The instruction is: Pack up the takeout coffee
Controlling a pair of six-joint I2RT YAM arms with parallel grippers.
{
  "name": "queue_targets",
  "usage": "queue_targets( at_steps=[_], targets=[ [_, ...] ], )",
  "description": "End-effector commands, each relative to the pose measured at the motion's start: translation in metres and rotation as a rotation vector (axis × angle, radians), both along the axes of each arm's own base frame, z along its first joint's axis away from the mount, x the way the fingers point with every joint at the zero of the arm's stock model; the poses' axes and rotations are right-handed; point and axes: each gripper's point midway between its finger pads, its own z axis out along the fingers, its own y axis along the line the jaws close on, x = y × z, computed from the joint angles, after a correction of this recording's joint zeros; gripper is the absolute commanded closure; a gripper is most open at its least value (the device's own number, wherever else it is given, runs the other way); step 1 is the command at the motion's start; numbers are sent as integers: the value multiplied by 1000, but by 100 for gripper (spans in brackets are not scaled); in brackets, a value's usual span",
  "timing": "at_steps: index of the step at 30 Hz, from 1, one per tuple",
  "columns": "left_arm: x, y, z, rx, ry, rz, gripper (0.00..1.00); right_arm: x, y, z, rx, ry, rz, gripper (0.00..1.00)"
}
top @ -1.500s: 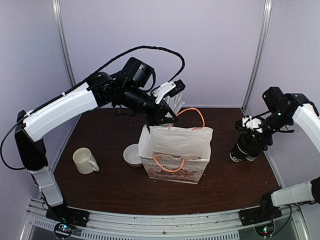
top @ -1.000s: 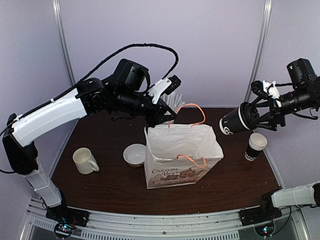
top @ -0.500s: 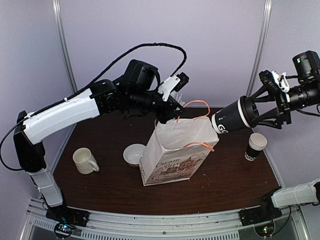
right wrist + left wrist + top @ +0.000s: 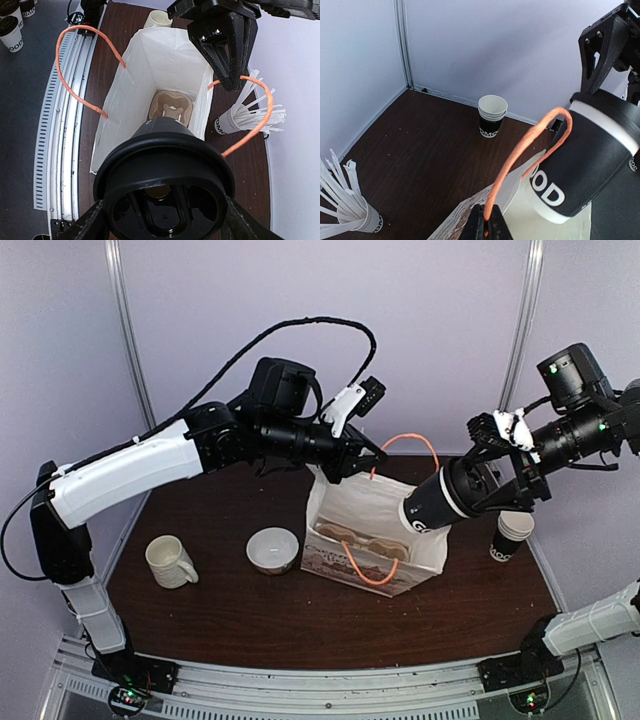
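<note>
Fingers, left gripper [image 4: 486, 225]: pressed together on orange cord handle [image 4: 520, 159] of white paper bag [image 4: 372, 512], mouth open. Fingers, right gripper [image 4: 497, 480]: clamped around takeout coffee [image 4: 440, 502], black paper, round plastic lid, tilted base-first above bag mouth. Nearby: stacked paper cups [image 4: 513, 533].

Fixed camera overlooks the table [image 4: 230, 612]; both wrist views near the bag [image 4: 165, 60].

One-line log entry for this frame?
left gripper shut on orange handle | right gripper shut on coffee cup | cup tilted over open bag
</note>
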Motion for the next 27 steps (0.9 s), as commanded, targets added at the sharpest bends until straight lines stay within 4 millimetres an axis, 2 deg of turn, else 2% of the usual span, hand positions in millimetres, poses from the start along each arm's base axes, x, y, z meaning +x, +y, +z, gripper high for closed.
queue_targets(
  at_steps=[1,7,12,15,16,18,20,23,27],
  targets=[
    [-1,0,34,-122,-45,1,100,23,14,-8,-72,-80,-51,33],
    [7,-3,36,-150,-68,31,100,32,28,-44,-250,-154,-44,34],
    [7,-5,23,-125,-57,21,99,22,28,-65,-318,-153,-12,34],
    [8,-5,12,-96,-39,27,81,14,24,-75,-343,-144,8,34],
    [8,-5,9,-86,-32,29,72,12,22,-81,-355,-141,14,34],
    [5,-4,6,-75,-11,18,58,7,19,-91,-380,-140,26,35],
    [-2,-3,8,-72,11,-1,48,2,15,-98,-389,-140,35,35],
    [-22,-3,17,-80,3,-48,38,-9,12,-108,-394,-122,64,35],
    [-43,3,34,-100,-22,-95,35,-22,13,-114,-400,-118,107,35]
  ],
)
